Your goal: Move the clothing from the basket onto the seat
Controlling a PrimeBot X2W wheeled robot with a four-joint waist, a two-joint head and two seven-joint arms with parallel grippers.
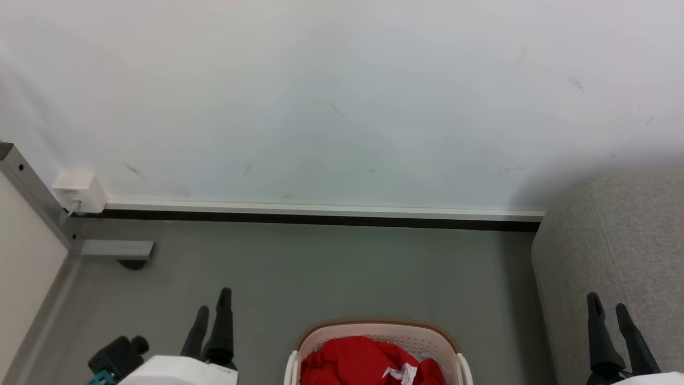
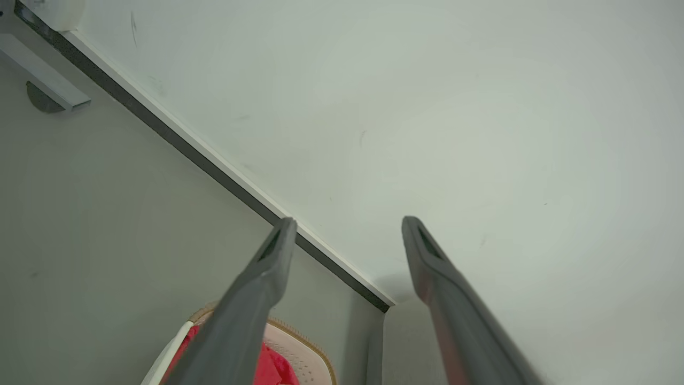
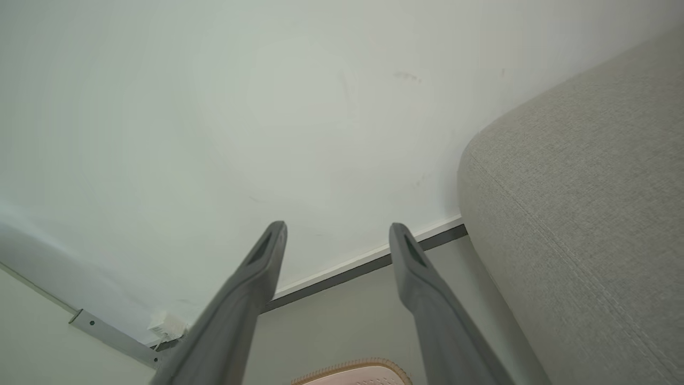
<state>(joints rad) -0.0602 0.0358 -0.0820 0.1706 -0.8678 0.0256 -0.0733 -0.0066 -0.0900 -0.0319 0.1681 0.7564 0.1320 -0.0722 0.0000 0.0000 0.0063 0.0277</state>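
Observation:
At the bottom middle of the head view stands the white basket with its brown rim, and red clothing with a small white label lies piled inside. The light grey seat rises at the right edge. My left gripper hangs open to the left of the basket, above the floor. My right gripper is open in front of the seat's side. In the left wrist view the open gripper points at the wall, with the basket and red clothing low on the left, partly behind the left finger. The right wrist view has its open gripper beside the seat.
A white wall with a dark skirting strip closes off the grey floor behind the basket. At the left stands a pale panel with a metal frame, a white socket box and a grey foot bracket.

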